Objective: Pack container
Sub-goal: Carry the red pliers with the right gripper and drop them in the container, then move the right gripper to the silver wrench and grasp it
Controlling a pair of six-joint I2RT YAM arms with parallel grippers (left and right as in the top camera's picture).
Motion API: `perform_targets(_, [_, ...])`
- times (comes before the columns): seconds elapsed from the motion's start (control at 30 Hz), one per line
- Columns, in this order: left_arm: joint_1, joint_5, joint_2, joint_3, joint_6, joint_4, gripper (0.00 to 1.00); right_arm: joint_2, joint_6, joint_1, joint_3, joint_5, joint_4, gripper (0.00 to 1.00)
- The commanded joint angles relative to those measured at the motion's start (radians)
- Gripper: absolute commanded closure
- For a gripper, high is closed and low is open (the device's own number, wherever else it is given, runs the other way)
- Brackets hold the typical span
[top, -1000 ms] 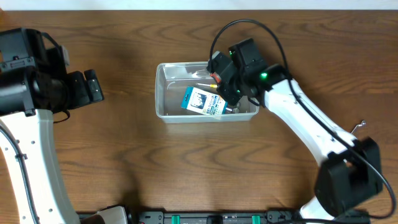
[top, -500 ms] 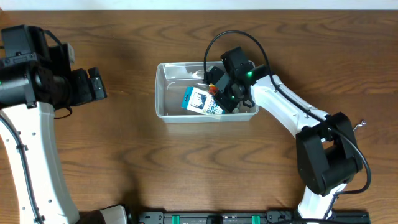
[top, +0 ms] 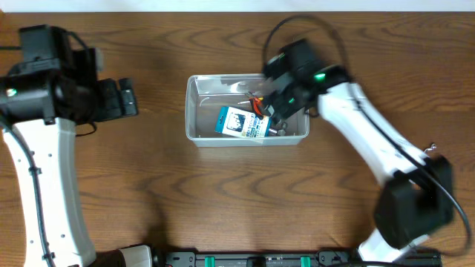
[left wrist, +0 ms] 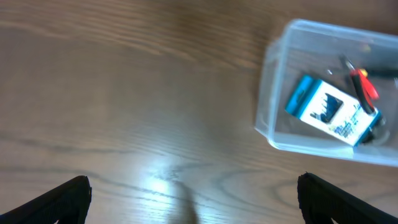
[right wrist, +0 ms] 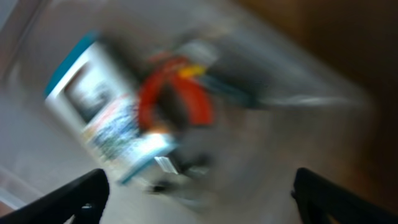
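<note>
The container (top: 191,111), a clear plastic tub, stands at mid-table. Inside it lie a blue-and-white box (top: 241,122) and a red-handled tool (top: 257,106). My right gripper (top: 273,107) hovers over the tub's right half, open, with nothing between its fingers. Its wrist view is motion-blurred: the box (right wrist: 99,112) and the red tool (right wrist: 180,93) lie below the open gripper (right wrist: 199,186). My left gripper (top: 128,99) is open over bare wood, left of the tub. The left wrist view shows the container (left wrist: 267,93), box (left wrist: 329,112) and red tool (left wrist: 364,84) at upper right, beyond the open gripper (left wrist: 193,196).
The brown wooden table (top: 237,200) surrounds the tub. A small metal item (top: 429,150) lies near the right edge. The right arm's base (top: 412,208) stands at the lower right, the left arm's column (top: 44,193) at the lower left.
My right gripper went from shut to open, and the red-handled tool now lies in the container. The left gripper has drifted slightly to the right.
</note>
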Motion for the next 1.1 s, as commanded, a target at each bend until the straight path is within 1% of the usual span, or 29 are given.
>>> perform_targets(0.0, [-0.061, 0.006, 0.034, -0.004, 0.036, 0.002, 0.02, -0.149, 0.317, -0.129, 0.041, 0.216, -0.043, 0.01])
perform_targets(0.1, [-0.086, 0.006, 0.050, -0.004, 0.036, 0.002, 0.02, -0.209, 0.573, -0.273, 0.041, 0.253, -0.166, 0.01])
perform_targets(0.17, [-0.092, 0.006, 0.056, -0.004, 0.036, 0.002, 0.02, -0.219, 0.751, -0.376, 0.041, 0.251, -0.290, 0.01])
perform_targets(0.2, [-0.092, 0.006, 0.058, -0.004, 0.036, 0.002, 0.02, -0.218, 0.821, -0.425, 0.040, 0.246, -0.353, 0.01])
perform_targets(0.27, [-0.092, 0.006, 0.060, -0.004, 0.035, 0.002, 0.02, -0.211, 0.876, -0.502, 0.023, 0.243, -0.430, 0.01])
perform_targets(0.33, [-0.092, 0.006, 0.060, -0.004, 0.035, 0.003, 0.02, -0.208, 0.883, -0.561, -0.012, 0.242, -0.451, 0.01])
perform_targets(0.4, [-0.092, 0.006, 0.060, -0.004, 0.035, 0.003, 0.02, -0.208, 0.883, -0.612, -0.066, 0.242, -0.433, 0.01])
perform_targets(0.67, [-0.092, 0.006, 0.060, -0.004, 0.032, 0.002, 0.02, -0.177, 0.868, -0.797, -0.292, 0.215, -0.261, 0.01])
perform_targets(0.87, [-0.092, 0.006, 0.060, -0.004, 0.032, 0.002, 0.02, -0.101, 0.768, -0.916, -0.354, 0.213, -0.193, 0.01])
perform_targets(1.0, [-0.092, 0.006, 0.060, -0.004, 0.032, 0.002, 0.02, -0.036, 0.701, -0.958, -0.361, 0.211, -0.151, 0.01])
perform_targets(1.07, [-0.092, 0.006, 0.060, -0.004, 0.032, 0.002, 0.02, -0.001, 0.631, -0.964, -0.361, 0.196, -0.113, 0.01])
